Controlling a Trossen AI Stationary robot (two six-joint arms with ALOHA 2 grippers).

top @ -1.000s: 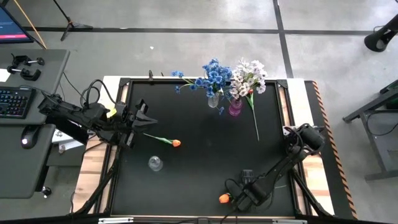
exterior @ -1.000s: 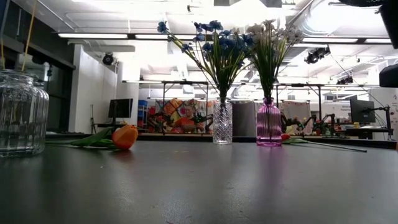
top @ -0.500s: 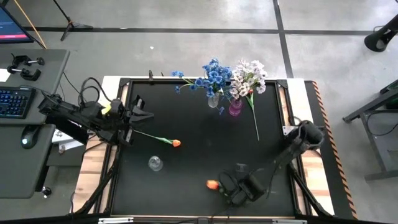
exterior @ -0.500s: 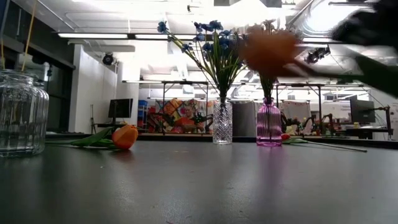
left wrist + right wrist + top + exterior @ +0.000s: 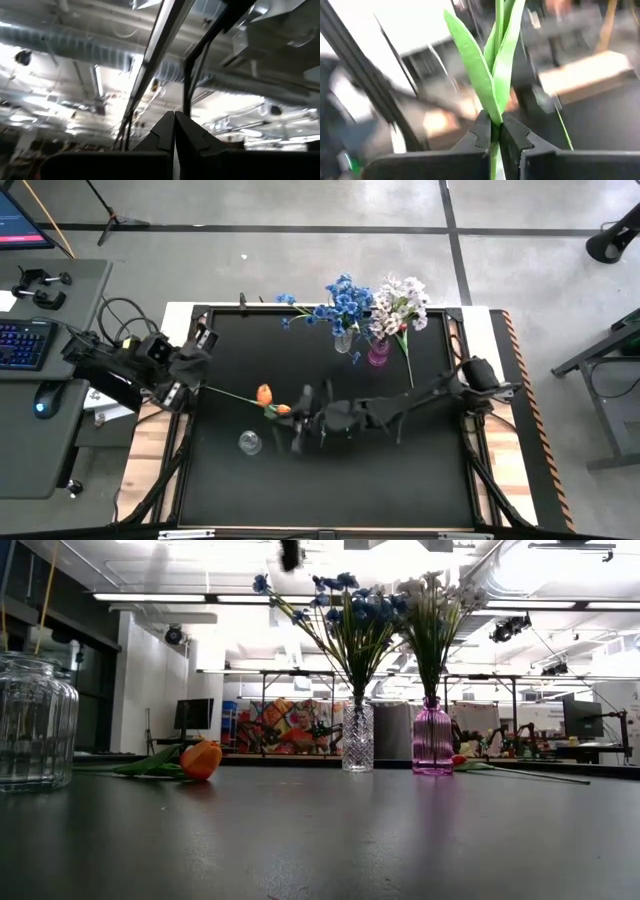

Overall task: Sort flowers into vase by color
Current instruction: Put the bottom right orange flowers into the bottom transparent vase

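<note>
My right gripper reaches across the middle of the table and is shut on an orange tulip, whose green leaves stand out past the fingers. A second orange tulip lies on the table next to it, also seen in the low view. A clear jar stands just nearer. Blue flowers stand in a clear vase, and white flowers in a purple vase. My left gripper is shut on nothing at the table's left edge. My right gripper pinches the tulip between its two fingers, on the stem where the leaves start. The arm comes in about level from the table's right. The leaves and the orange head stick out toward the table's left, lifted clear of the table.
A loose flower stem lies on the table right of the purple vase. The tall jar stands close to the lying tulip. Wooden borders frame the black table; a desk with a keyboard is to the left.
My right gripper has taken an orange tulip from the table's near edge, lifted it clear and swung it fast toward the far left, up to the lying tulip. My left gripper has drawn back toward the table's left edge.
</note>
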